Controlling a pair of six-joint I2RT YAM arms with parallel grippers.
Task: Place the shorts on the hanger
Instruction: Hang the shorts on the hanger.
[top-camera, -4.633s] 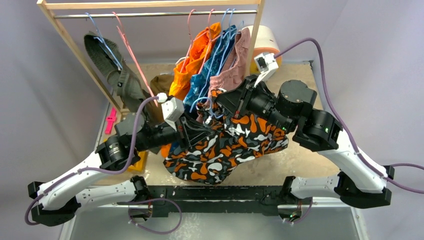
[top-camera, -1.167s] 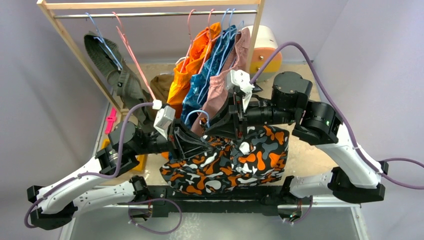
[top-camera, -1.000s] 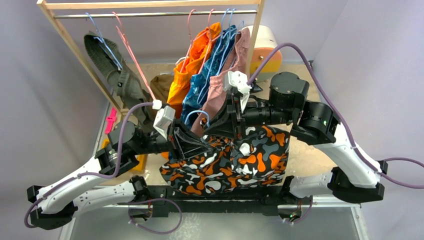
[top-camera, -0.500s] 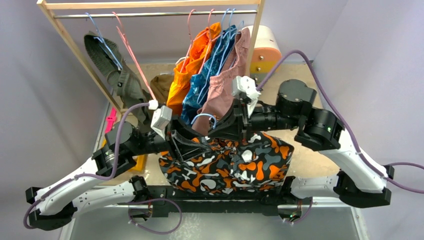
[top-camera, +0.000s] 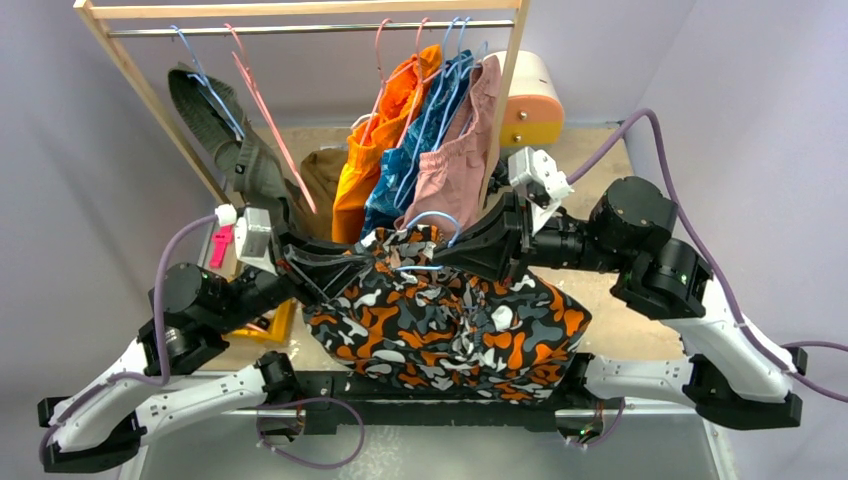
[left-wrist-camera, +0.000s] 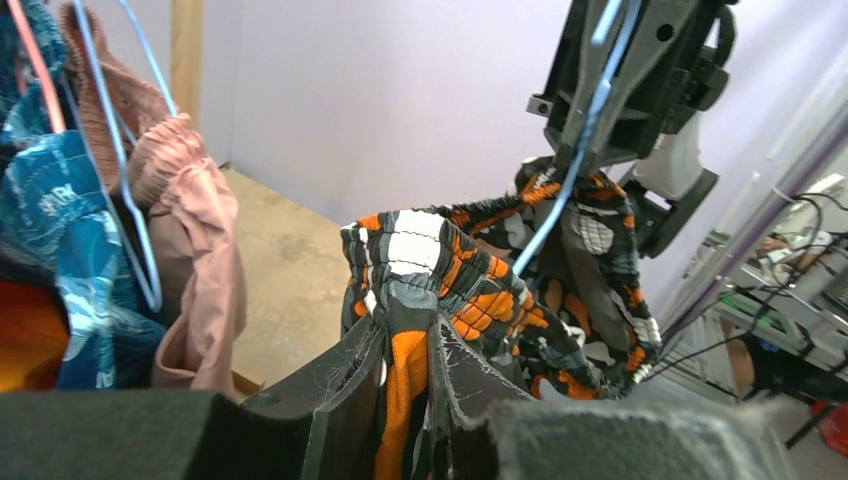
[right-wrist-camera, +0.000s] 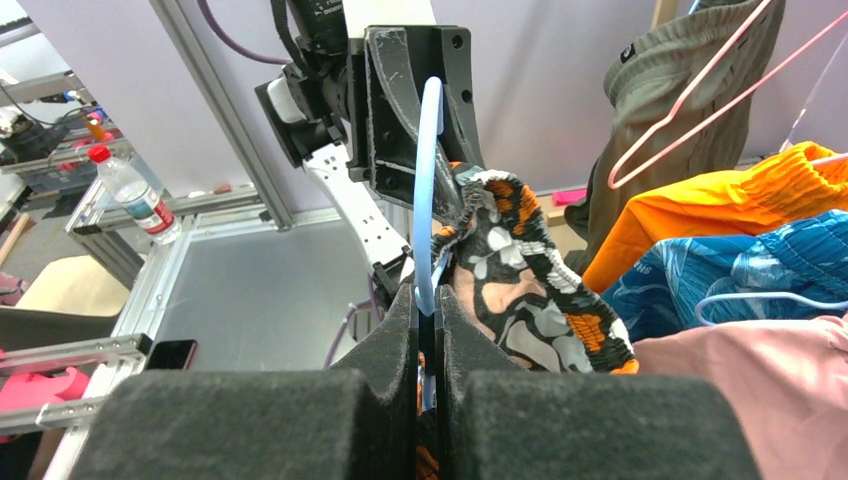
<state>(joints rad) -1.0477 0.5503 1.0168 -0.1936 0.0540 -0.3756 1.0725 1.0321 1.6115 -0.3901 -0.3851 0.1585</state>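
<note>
Camouflage shorts (top-camera: 440, 320) hanging just before the wooden clothes rack (top-camera: 505, 100), waistband stretched side to side, left claw (left-wrist-camera: 408, 335) pinching it, right claw (right-wrist-camera: 427, 300) pressed on the light-blue wire hanger (top-camera: 432, 217), hook rackward.

Left arm (top-camera: 150, 385) and right arm (top-camera: 725, 335) — white link shells dotted with small screws, round black joints (top-camera: 630, 210), purple cables (top-camera: 645, 113) running to white camera boxes (top-camera: 253, 235), left gripper (left-wrist-camera: 408, 340) and right gripper (right-wrist-camera: 427, 305) black, wedge-shaped, faced in frayed dark foam — black base rail (top-camera: 330, 392) between the mounts.
</note>
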